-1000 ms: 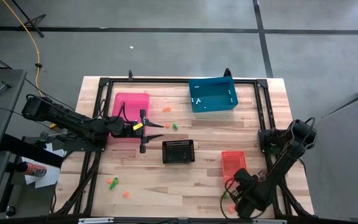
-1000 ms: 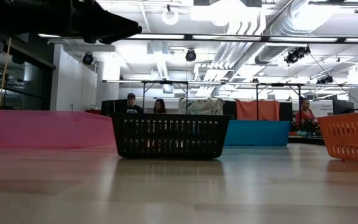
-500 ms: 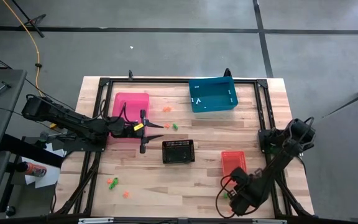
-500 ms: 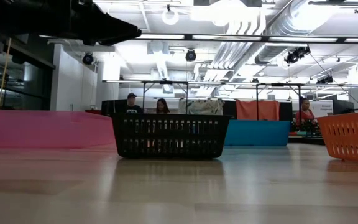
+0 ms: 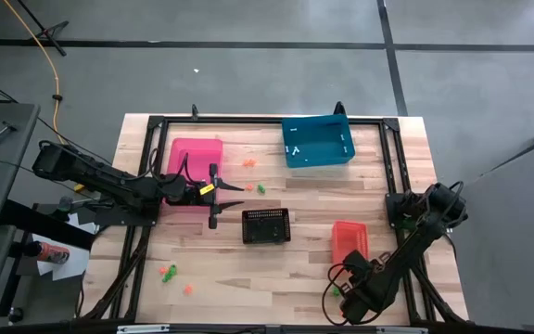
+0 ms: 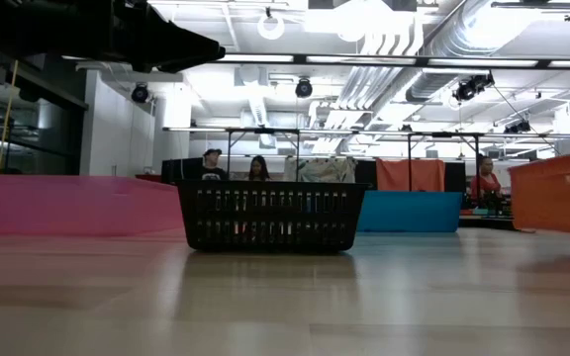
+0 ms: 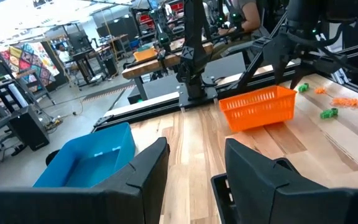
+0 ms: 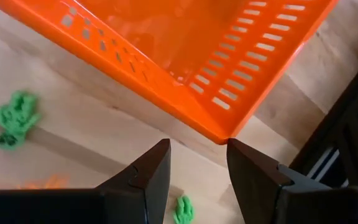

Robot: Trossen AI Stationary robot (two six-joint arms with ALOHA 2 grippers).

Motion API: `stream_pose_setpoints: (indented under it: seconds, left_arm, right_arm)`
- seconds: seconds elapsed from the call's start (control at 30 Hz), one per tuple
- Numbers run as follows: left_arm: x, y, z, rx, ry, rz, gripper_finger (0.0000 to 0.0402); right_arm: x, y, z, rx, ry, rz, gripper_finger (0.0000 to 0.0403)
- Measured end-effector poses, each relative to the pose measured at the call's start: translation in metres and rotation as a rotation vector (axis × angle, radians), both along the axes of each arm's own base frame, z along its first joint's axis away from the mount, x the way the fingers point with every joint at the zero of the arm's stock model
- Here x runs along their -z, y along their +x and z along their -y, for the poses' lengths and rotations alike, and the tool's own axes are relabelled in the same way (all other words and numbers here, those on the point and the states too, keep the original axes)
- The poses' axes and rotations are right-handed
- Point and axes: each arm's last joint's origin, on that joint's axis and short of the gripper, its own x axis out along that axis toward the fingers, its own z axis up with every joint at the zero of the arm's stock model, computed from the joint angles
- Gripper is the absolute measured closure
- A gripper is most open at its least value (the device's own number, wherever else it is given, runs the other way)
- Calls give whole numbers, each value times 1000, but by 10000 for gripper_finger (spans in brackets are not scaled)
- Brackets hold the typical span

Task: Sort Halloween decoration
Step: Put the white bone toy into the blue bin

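The Halloween decoration is tiny green and orange trinkets: a few [image 5: 254, 184] between the pink and black bins, others [image 5: 168, 273] near the table's near-left side, more by my right gripper [image 8: 17, 118]. My left gripper [image 5: 221, 197] hovers open beside the pink bin [image 5: 196, 167], holding nothing. My right gripper [image 5: 343, 275] is low at the near-right corner, open. A corner [image 8: 219, 135] of the orange bin [image 5: 349, 241] lies just beyond its fingertips. That bin is tipped, and in the low view [image 6: 562, 193] it sits high with its base off the table. My right gripper points at the orange bin's corner [image 8: 219, 135], slanting down from the table's near side. Whether the fingers [image 8: 154, 162] touch the bin I cannot tell. My left gripper touches nothing.
A blue bin [image 5: 317, 141] with white bits in it stands at the far edge. A black basket [image 5: 266, 225] is mid-table. A dark frame [image 5: 392, 158] runs around the table. People sit in the room beyond [image 6: 211, 163]. Bare wood lies between the black basket and the near edge.
My right arm shifted toward the table's left along the near edge. The orange bin then moved slightly toward the far edge, turned a little and tipped up; in the low view it rose and loomed larger.
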Motion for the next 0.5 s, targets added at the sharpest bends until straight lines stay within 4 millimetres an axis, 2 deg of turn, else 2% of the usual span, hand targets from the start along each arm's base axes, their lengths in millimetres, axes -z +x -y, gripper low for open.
stream_pose_setpoints:
  seconds: [0.37,0.5]
  left_arm:
    - [0,0,0,0,0,0,258]
    - [0,0,0,0,0,0,258]
  right_arm:
    - [-1,3,5,-14,-42,26,251]
    - [-12,-4,7,12,-31,28,251]
